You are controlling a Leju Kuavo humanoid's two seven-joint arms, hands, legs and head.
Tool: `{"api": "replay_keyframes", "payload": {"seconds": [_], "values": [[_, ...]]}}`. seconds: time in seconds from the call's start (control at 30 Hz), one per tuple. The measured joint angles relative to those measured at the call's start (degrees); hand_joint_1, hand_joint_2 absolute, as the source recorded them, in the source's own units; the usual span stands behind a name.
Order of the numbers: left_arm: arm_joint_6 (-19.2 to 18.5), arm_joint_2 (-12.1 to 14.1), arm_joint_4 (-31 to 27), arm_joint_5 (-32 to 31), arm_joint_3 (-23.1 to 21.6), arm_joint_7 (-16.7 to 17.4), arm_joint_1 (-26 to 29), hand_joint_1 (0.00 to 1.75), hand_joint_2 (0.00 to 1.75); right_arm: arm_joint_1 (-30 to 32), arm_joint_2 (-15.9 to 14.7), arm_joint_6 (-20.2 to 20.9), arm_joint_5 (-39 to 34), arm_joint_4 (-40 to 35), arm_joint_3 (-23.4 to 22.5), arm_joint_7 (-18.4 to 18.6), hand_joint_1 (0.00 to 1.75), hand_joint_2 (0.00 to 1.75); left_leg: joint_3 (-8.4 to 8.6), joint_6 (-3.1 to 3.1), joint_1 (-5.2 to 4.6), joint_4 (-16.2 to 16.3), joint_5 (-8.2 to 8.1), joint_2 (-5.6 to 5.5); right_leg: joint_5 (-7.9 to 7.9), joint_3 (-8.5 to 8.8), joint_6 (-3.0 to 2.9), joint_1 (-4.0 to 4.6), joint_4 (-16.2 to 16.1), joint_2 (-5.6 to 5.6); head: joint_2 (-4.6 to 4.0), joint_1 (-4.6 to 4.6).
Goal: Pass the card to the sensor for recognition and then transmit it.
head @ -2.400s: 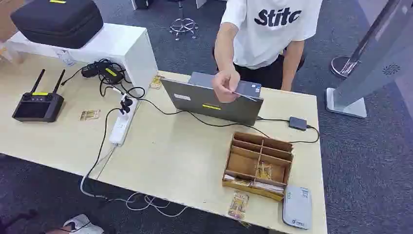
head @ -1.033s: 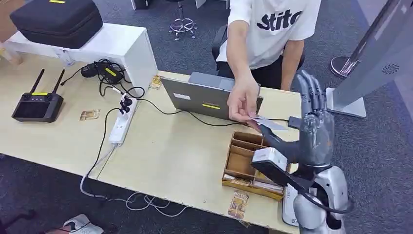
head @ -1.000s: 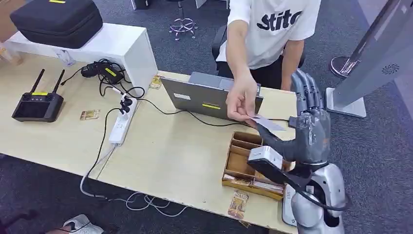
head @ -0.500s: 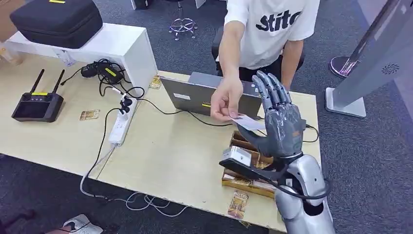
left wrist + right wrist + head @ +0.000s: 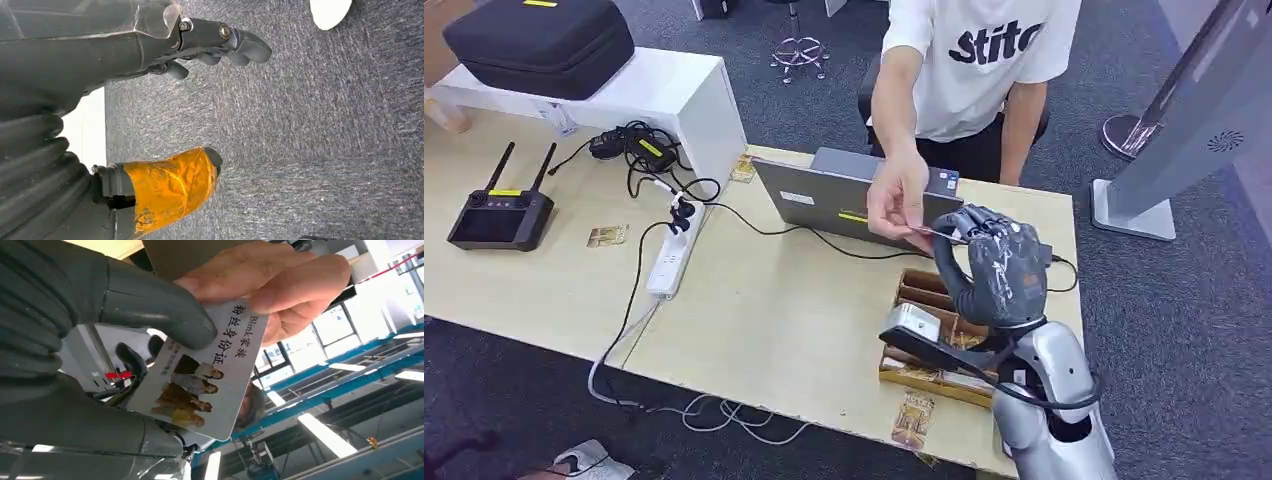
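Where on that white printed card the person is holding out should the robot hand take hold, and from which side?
Grip the free end of the white printed card, opposite the person's hand, which covers the other end. It is thin and flat, so pinch across its faces, thumb on one, fingers on the other. The right robot hand already seems to be closing there, from the robot's side.

Printed photo card (image 5: pixel 210 375), pinched between fingers (image 5: pixel 150 310)

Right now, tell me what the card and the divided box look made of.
Card: seemingly glossy plastic; thin, stiff, printed, rounded corner. Box: likely unfinished wood or fibreboard; matte brown, thin flat dividers.
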Motion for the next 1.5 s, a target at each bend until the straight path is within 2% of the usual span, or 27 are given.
{"api": "replay_keyframes", "payload": {"seconds": [0.27,0.47,0.67,0.8,0.93,1.07,1.33,1.5], "values": [[0.0,0.0,0.0,0.1,0.0,0.0,0.0,0.0,1.75,0.2,-0.3,-0.3,-0.4,0.2,0.0,-0.2,1.75,1.75,-0.01,0.0,0.0,0.0,0.0,0.0,0.0,-0.01,0.0,0.0,0.0,-0.01,0.0,0.02],[0.5,0.0,0.0,1.3,0.0,0.0,0.1,0.0,1.75,4.9,-0.6,-2.8,-7.6,-3.3,-1.0,-3.3,1.75,1.75,-0.02,0.0,0.0,0.0,-0.01,-0.03,-0.02,-0.04,0.01,0.0,0.0,-0.03,0.0,0.02],[1.2,-0.2,0.0,3.5,0.1,0.0,0.7,0.0,1.75,16.6,-0.5,-4.4,-22.5,-7.4,-9.3,-11.9,1.75,1.75,-0.09,0.03,-0.01,0.0,-0.09,-0.1,-0.05,-0.06,0.03,0.0,0.0,-0.08,0.0,0.02],[1.6,-0.4,0.0,4.5,0.3,0.2,1.0,0.0,1.75,23.4,0.3,-4.1,-25.5,-7.4,-16.3,-15.3,1.75,1.75,-0.12,0.04,-0.02,0.0,-0.11,-0.09,-0.06,-0.07,0.04,-0.01,-0.1,-0.09,0.0,0.02],[1.9,-0.7,0.0,5.0,0.6,0.3,1.0,0.0,1.75,26.9,1.4,-2.9,-26.2,-5.9,-21.6,-16.2,1.75,1.75,-0.12,0.04,-0.02,0.0,-0.11,-0.08,-0.05,-0.07,0.04,-0.01,-0.1,-0.09,0.0,0.02],[2.1,-0.9,0.0,5.1,0.8,0.4,1.0,0.0,1.75,28.2,2.3,-1.5,-23.7,-3.1,-25.6,-16.2,1.75,1.75,-0.11,0.04,-0.01,0.0,-0.1,-0.07,-0.05,-0.07,0.03,0.0,-0.1,-0.07,0.0,0.02],[2.1,-1.2,0.0,5.2,1.3,0.6,0.9,0.0,1.75,28.0,2.5,-2.4,-17.6,3.1,-30.1,-14.8,1.75,1.75,-0.11,0.05,-0.01,0.0,-0.09,-0.08,-0.04,-0.07,0.03,-0.01,0.0,-0.07,0.0,0.02],[2.1,-1.2,0.0,5.2,1.5,0.6,0.9,0.0,1.75,27.9,2.5,-2.8,-16.7,5.2,-31.1,-14.7,1.75,1.75,-0.11,0.05,-0.02,0.0,-0.09,-0.08,-0.05,-0.07,0.03,-0.01,-0.1,-0.07,0.0,0.02]]}}
